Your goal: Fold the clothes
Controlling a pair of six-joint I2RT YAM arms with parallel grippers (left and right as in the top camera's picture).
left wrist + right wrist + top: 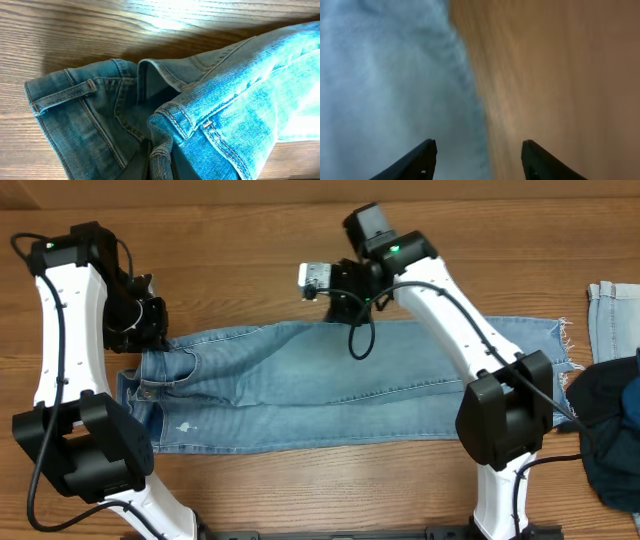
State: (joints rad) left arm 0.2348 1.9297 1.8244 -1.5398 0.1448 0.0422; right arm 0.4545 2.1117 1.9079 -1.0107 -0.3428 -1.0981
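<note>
Overhead, the left gripper (154, 343) is pinching the waist end of the jeans (300, 390), which lie flat and long across the middle of the wooden table (250, 240). The right gripper (479, 150) hangs with its jaws spread over the far edge of the jeans, and the right arm (465, 335) covers part of the right leg end. At the right edge lie a pale denim piece (615, 315) and a dark blue garment (612, 435).

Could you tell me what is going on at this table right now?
Two robot arms are working on a pair of light blue jeans stretched across the wooden table. The left hand pinches the waistband end, while the right hand hovers open over the far edge of the legs, holding nothing.
</note>
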